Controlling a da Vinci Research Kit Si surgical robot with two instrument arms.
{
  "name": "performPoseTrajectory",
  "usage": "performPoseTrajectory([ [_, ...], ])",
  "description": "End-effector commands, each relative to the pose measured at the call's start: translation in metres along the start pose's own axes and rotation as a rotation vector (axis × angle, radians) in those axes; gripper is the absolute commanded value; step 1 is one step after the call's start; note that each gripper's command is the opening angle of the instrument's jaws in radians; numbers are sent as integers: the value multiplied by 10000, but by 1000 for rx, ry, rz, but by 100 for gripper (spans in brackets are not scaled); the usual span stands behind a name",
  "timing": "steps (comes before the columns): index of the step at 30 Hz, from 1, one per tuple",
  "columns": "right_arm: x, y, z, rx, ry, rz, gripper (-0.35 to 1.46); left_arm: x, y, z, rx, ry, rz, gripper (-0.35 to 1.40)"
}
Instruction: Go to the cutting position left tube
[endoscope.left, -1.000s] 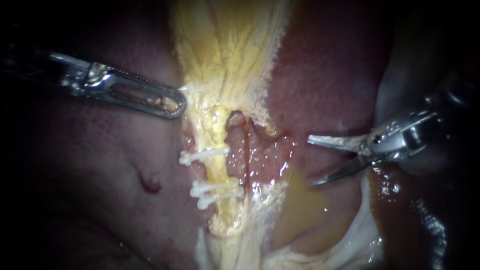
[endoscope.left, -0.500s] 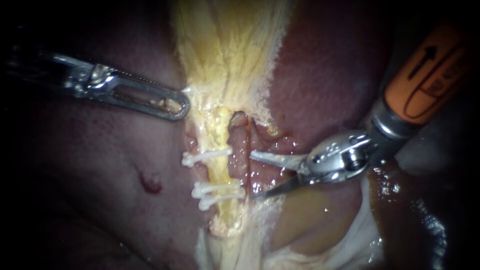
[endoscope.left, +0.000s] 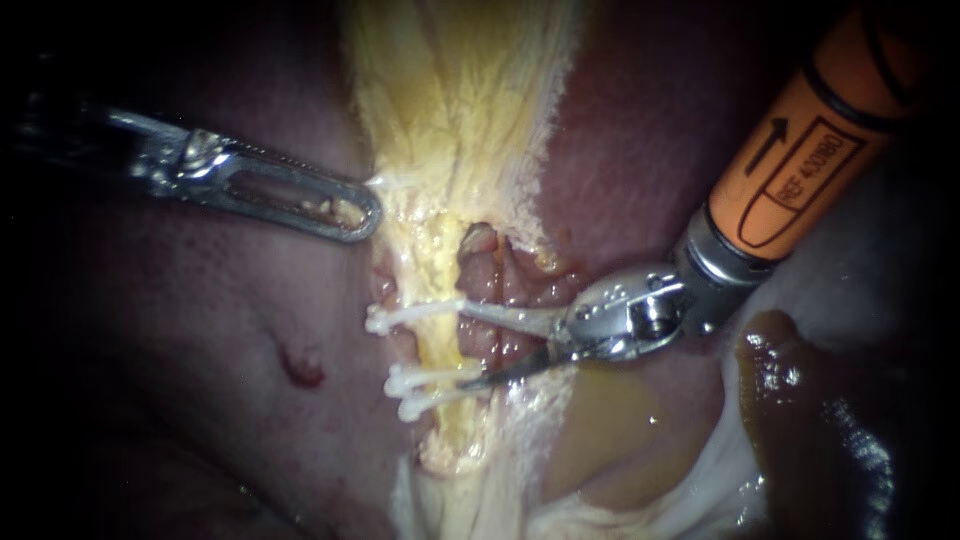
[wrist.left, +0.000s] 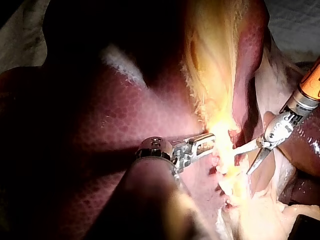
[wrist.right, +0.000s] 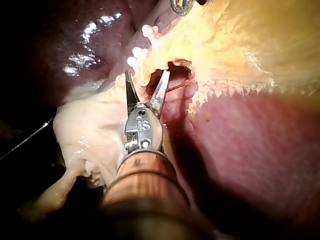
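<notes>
The left tube (endoscope.left: 437, 345) runs as a pale yellow strand down the middle of the field. One clip (endoscope.left: 410, 315) crosses it above and a pair of clips (endoscope.left: 435, 385) crosses it below. The right instrument (endoscope.left: 474, 346) has its end effector open. Its two thin blades are spread, with the tips just at the near ends of the clips, and they straddle the wet red tissue (endoscope.left: 505, 300) beside the tube rather than the tube itself.

The main hazard is the clips. The upper blade lies almost in line with the single clip and the lower tip sits right by the pair, so a further advance could catch a clip end and lever it loose. A second risk is closing too soon — the blades would then bite the red tissue and not the tube. If the advance drifts toward either clip, the cut would probably leave a short stump.

The left instrument (endoscope.left: 345, 212) appears closed on the edge of the yellow tissue (endoscope.left: 450, 110), drawing it sideways. A slip there would slacken the tube. The liver (endoscope.left: 200, 330) lies behind the tube, and blade tips pushed too deep could nick it.
</notes>
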Motion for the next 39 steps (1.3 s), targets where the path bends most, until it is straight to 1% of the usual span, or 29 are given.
performPoseTrajectory([
  [1, -2, 2, 2, 5, -1, 3, 144, 0, 0, 0, 0, 0, 0, -35],
  [4, -5, 8, 5, 13, -2, 6, 144, 0, 0, 0, 0, 0, 0, -35],
  [9, -9, 14, 7, 27, 0, 12, 144, 0, 0, 0, 0, 0, 0, -35],
  [16, -10, 15, 7, 37, 3, 9, 144, 0, -1, 0, 0, 0, 0, -35],
  [22, -8, 14, 8, 73, 31, -8, 144, 0, -1, 0, 0, 0, 0, -35],
  [25, -4, 12, 11, 102, 51, -23, 144, 0, -1, 0, 0, 0, 0, -35],
  [28, 0, 9, 14, 135, 61, -41, 144, 0, -1, 0, -1, -1, 0, -35],
  [32, 6, 5, 20, 169, 64, -53, 144, -1, -2, 1, -1, -1, -1, -35],
  [39, 7, -3, 32, 207, 68, -63, 142, -1, -2, 2, -4, -3, -1, -35],
])
